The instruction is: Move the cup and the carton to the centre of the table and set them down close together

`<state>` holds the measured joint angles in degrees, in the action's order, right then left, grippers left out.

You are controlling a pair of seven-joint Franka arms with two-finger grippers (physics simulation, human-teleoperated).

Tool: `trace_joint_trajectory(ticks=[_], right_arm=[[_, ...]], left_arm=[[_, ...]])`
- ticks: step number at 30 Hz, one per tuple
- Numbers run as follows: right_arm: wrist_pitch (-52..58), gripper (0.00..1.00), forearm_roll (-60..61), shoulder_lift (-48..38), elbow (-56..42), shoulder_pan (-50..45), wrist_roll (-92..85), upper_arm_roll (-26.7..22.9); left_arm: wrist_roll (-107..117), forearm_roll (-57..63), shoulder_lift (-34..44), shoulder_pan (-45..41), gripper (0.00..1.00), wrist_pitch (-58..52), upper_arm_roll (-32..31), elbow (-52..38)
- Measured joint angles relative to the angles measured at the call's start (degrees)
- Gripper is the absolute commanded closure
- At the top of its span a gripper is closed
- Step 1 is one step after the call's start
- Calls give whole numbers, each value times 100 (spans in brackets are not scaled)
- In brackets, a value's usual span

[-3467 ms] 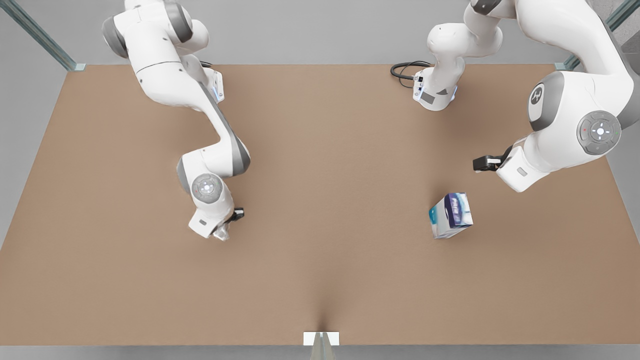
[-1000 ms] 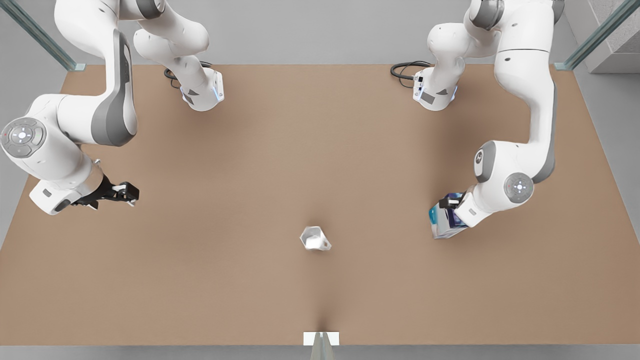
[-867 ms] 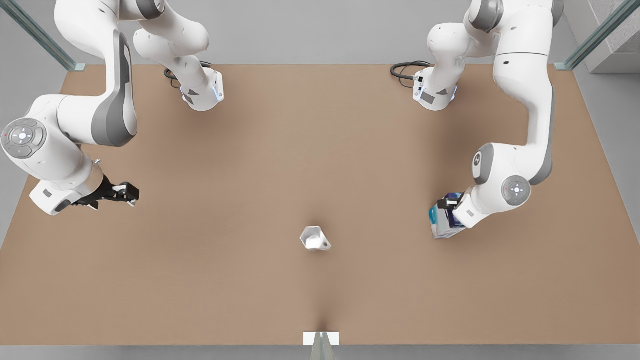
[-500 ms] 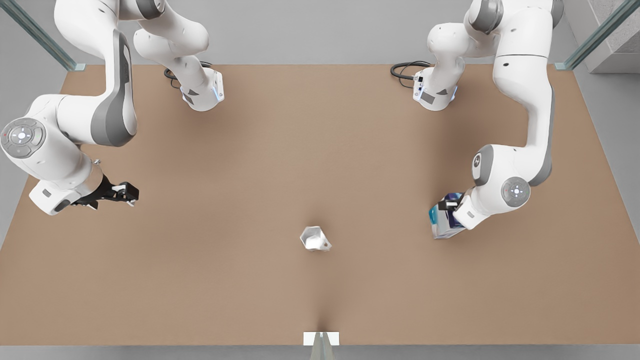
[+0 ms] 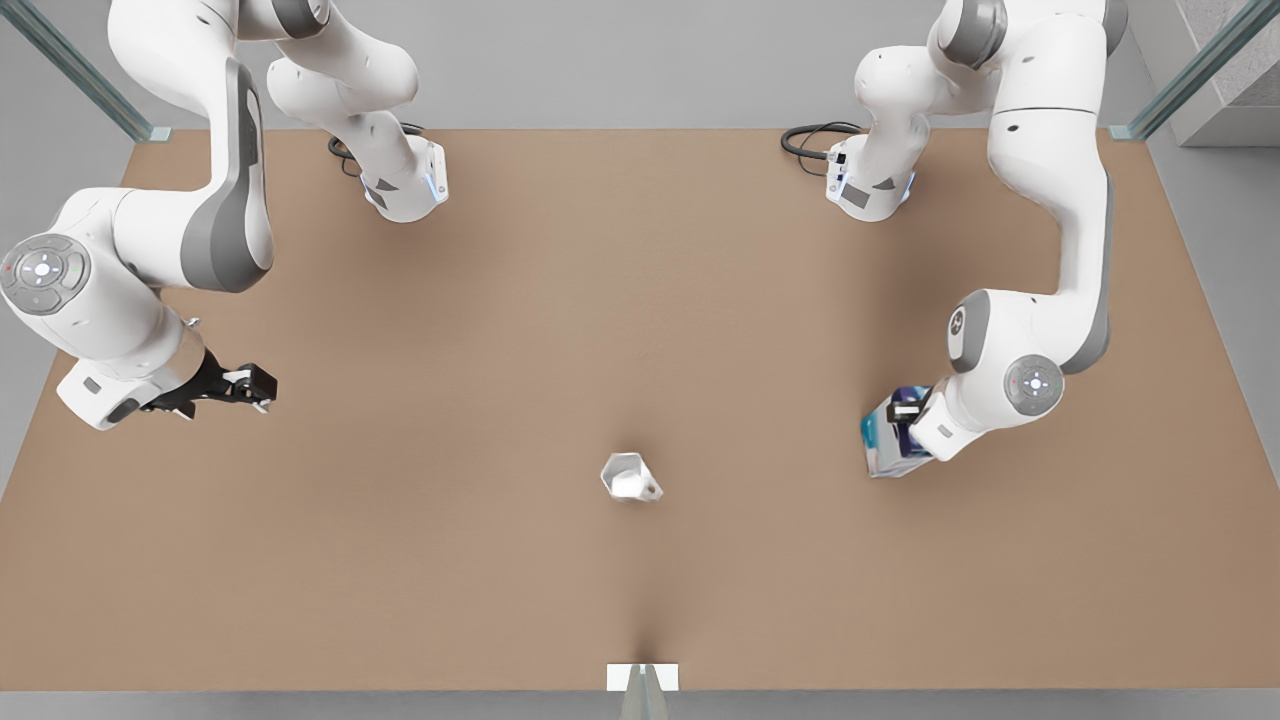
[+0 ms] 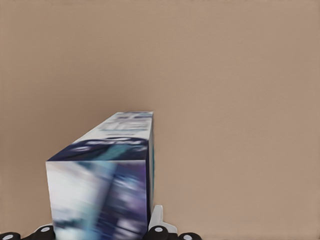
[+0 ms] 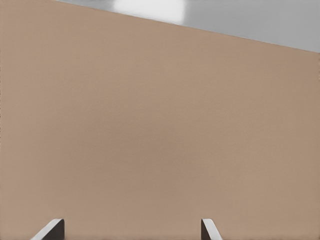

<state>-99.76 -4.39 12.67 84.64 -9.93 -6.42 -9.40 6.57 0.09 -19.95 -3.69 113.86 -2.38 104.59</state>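
Carton (image 5: pixel 884 446) slightly shifted, clamped upright by left end effector (image 5: pixel 905 415), right end effector (image 5: pixel 245 385) waits open, empty.

A simulated robot test cell: bare brown table (image 5: pixel 640 300), grey floor, metal frame posts.

Left pincer (image 5: pixel 903 412) on carton (image 5: pixel 884 447); cup (image 5: pixel 628 476) mid-table (image 5: pixel 640 300); right pincer (image 5: pixel 250 383) waits

Cup (image 5: pixel 629 477) upright mid-table (image 5: pixel 640 300), pale inside showing. Blue-and-white carton (image 5: pixel 884 445) well off toward front view's right, in my left gripper (image 5: pixel 905 412).
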Motion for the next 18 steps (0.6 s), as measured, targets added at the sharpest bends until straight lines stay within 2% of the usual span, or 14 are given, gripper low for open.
trace_joint_trajectory(ticks=[4,11,15,18], right_arm=[[10,0,0,-30,14,12,-18,0],[-17,0,0,-36,26,185,-326,0],[1,0,0,-36,18,259,-431,0],[1,0,0,-27,18,255,-431,0]], left_arm=[[367,22,18,16,45,-518,-111,-361],[3277,69,-243,-2,45,-1524,-1786,-1495],[4116,120,-325,-8,46,-1639,-2279,-1851],[4408,140,-280,-19,47,-1547,-2337,-1847]])
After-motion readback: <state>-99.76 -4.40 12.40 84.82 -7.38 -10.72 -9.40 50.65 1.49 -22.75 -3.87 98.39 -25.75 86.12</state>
